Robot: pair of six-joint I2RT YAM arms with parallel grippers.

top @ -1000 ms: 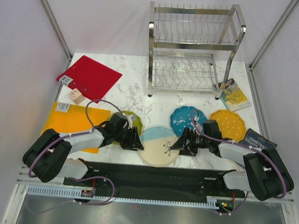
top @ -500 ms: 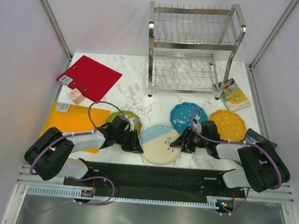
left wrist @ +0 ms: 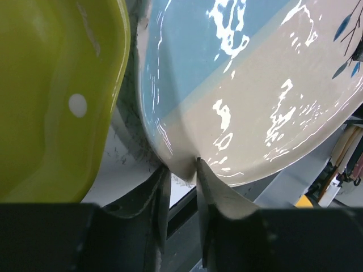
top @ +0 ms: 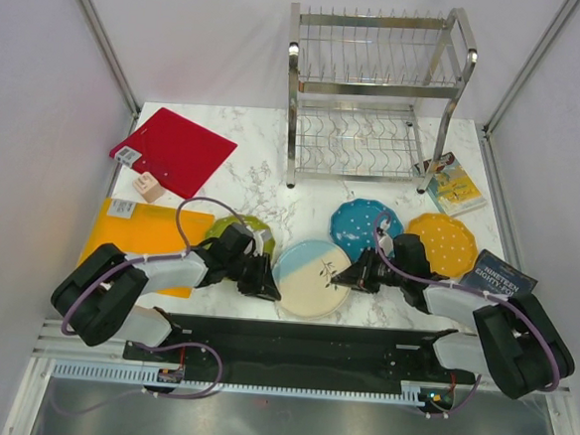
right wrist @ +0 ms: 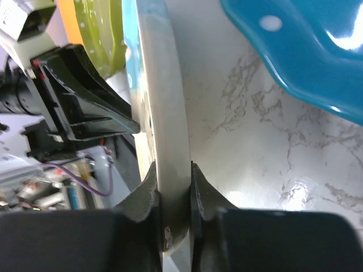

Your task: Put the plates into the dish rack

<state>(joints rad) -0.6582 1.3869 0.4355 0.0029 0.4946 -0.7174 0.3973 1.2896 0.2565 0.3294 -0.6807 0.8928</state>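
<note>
The cream-and-light-blue plate [top: 311, 277] lies between both arms near the front of the table. My left gripper [top: 266, 281] straddles its left rim [left wrist: 181, 167] with both fingers against it. My right gripper [top: 351, 275] is shut on the opposite rim [right wrist: 168, 130]. The lime-green plate [top: 252, 227] sits just behind my left wrist and fills the left side of the left wrist view [left wrist: 51, 102]. The blue plate [top: 364, 228] and the orange plate [top: 445, 240] lie flat behind my right arm. The dish rack [top: 373, 94] stands at the back with no plates in it.
A red square board [top: 175, 150] and an orange mat [top: 135, 232] lie on the left, with a small pink block [top: 151, 186] between them. A book [top: 454, 184] rests by the rack's right leg. A dark book [top: 500, 277] lies beside my right arm.
Both grippers have closed in on the cream-and-light-blue plate from either side. The right jaws went from wide apart to shut on its rim. The plate shifted slightly.
</note>
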